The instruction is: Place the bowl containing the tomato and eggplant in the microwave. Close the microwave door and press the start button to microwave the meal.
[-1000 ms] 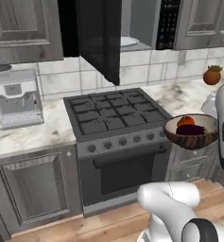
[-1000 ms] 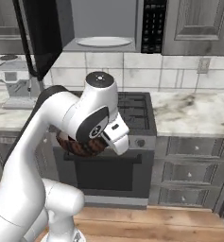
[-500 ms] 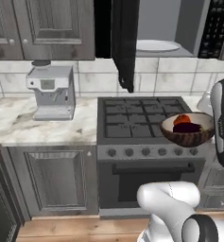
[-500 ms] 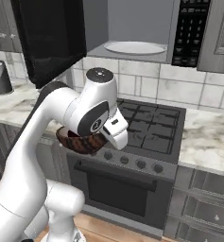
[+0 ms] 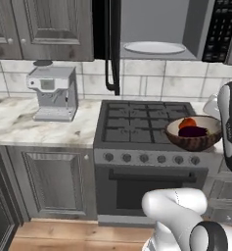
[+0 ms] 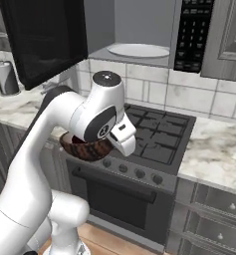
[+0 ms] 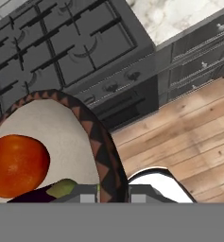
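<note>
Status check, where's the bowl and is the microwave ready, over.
Pincer shut on bowl rim, tomato and eggplant inside, held over the stove front edge. Microwave door open, turntable bare.

Stove (image 5: 144,128), coffee maker (image 5: 53,93), counter (image 5: 19,122) — kitchen backdrop.
Black gas burners between marble tops; oven door (image 5: 151,188) below; wood floor (image 7: 189,137) — grey cabinets (image 5: 44,27) overhead.
</note>
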